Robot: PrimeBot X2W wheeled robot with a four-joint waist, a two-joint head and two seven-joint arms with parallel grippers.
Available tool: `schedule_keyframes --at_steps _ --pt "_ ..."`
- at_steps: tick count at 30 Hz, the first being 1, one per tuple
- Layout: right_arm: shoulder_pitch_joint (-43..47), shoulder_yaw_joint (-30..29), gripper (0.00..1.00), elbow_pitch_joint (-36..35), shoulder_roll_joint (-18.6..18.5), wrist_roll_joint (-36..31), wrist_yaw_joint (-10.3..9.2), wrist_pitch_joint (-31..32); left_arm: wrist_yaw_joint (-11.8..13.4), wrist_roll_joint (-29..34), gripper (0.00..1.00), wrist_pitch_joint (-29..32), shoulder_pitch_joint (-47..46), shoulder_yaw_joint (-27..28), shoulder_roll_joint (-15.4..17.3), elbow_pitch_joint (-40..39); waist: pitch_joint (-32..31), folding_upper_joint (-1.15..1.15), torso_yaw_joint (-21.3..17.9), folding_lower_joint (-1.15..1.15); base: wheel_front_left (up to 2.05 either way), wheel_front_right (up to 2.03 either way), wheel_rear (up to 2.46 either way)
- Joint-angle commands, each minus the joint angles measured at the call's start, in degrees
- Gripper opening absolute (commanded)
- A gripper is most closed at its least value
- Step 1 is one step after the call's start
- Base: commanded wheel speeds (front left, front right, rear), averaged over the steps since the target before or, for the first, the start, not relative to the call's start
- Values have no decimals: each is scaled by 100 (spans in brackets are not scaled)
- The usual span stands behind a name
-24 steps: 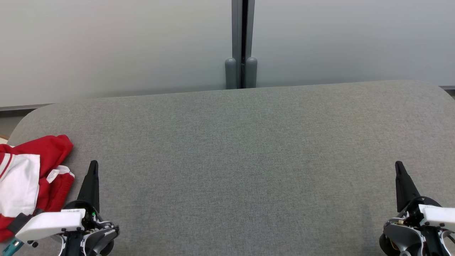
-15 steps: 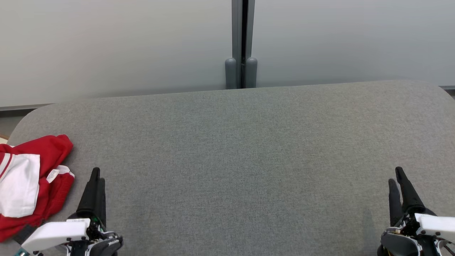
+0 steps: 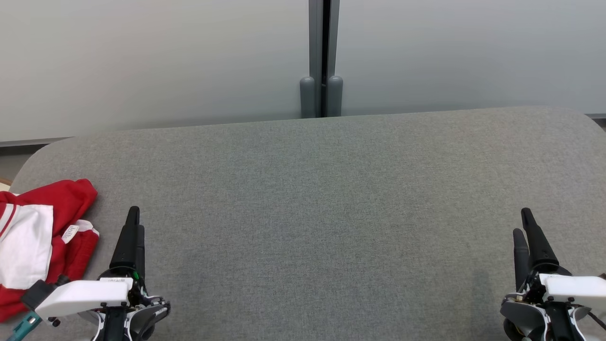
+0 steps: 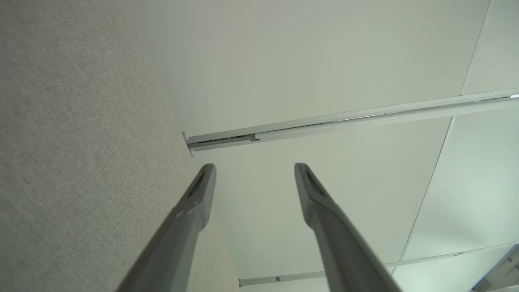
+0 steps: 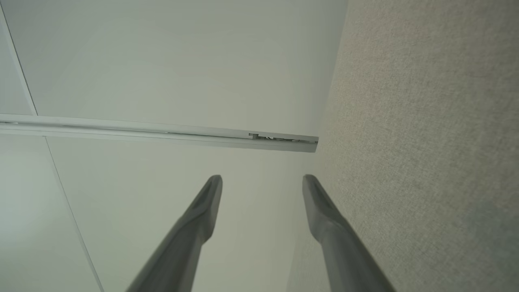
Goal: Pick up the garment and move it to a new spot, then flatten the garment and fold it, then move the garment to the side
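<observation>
I see garment (image 3: 66,201) bunched at table (image 3: 331,189) left edge, long axis roughly near-far. Left pincer (image 3: 136,220) beside it, apart; right pincer (image 3: 522,222) apart too.

The grey table (image 3: 331,199) gives open room across the middle and right of the frame, but the red garment (image 3: 57,237) blocks the lower left.

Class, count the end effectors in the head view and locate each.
2. The left end effector is at the lower left, beside the red-and-white garment; the right end effector is at the lower right, over the grey surface.
</observation>
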Motion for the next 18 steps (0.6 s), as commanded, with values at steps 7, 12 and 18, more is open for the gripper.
schedule_keyframes --at_steps 7,12,18 --pt "-285 96 100 -203 -140 -1073 1 -236 -4 991 100 -215 -325 -26 103 -254 2 0 3 0 0 0 0" --pt "-342 384 100 -273 -228 -2871 1 -548 -5 2751 100 -525 -356 -256 268 -474 -5 0 1 0 0 0 0" --pt "-371 461 100 -179 -239 -3284 1 -647 -6 3307 100 -625 -358 -372 327 -481 -10 0 0 0 0 0 0"
